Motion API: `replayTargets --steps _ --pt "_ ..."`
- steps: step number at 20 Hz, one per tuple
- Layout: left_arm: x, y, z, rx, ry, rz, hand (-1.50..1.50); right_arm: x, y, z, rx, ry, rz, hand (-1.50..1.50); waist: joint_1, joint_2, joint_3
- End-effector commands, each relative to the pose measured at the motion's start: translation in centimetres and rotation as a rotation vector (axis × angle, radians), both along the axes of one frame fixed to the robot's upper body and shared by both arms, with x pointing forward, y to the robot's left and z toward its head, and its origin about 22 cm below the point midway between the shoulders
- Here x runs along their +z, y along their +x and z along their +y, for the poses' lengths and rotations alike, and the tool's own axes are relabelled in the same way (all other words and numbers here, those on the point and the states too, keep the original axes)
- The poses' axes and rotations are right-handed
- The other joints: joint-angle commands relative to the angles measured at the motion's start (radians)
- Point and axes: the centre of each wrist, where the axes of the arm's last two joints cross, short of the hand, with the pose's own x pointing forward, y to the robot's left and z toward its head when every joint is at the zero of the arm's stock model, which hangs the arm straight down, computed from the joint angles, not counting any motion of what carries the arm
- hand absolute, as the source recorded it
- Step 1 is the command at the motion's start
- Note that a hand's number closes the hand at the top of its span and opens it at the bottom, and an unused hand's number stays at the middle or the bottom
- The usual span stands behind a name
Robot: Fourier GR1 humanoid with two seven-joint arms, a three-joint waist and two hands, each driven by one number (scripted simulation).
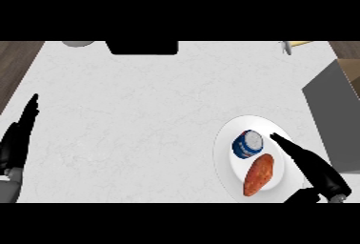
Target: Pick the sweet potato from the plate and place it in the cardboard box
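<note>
1. White marble counter [141,119] fills the head view, with dark wood floor at the upper left corner and upper right corner.
2. On the right part of the counter is a white plate [228,164]. The sweet potato [259,175] lies on the near half of the plate, long and orange, a little tilted.
3. Just behind it, on the same plate, stands a blue and white can [247,144], close to the sweet potato.
4. At the right edge is the cardboard box [336,112], with a grey side wall and a brown flap above it, apart from the plate.
5. The right hand [309,164] is over the right side of the plate, fingers straight and holding nothing, their tips near the can.
6. The left hand [17,138] rests at the left edge, fingers straight and pointing up, also holding nothing.
7. At the far edge is a black object [142,47], cut by the view, and a grey round object [77,43] left of it.
</note>
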Motion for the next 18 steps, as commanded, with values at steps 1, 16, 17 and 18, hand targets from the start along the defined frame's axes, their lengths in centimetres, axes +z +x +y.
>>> replayTargets --steps 1,16,17,18 --pt "1.2 -0.2 1.1 -0.001 0.005 -0.010 0.00 -0.5 -0.3 1.6 0.005 -0.012 0.017 -1.50 -0.001 -0.001 0.000" --pt "1.0 0.9 0.1 0.002 0.015 -0.012 0.00 2.6 -0.1 4.0 0.103 0.108 -0.042 -1.50 -0.003 0.000 0.000" --pt "1.2 -0.5 -1.5 -0.005 -0.002 0.004 0.00 3.6 -2.3 5.0 0.100 0.085 -0.023 -1.50 -0.003 -0.001 0.000" --pt "0.3 -0.3 -0.4 -0.005 -0.005 0.001 0.00 2.0 -2.3 5.5 0.093 0.062 -0.006 -1.50 -0.003 0.000 0.000"
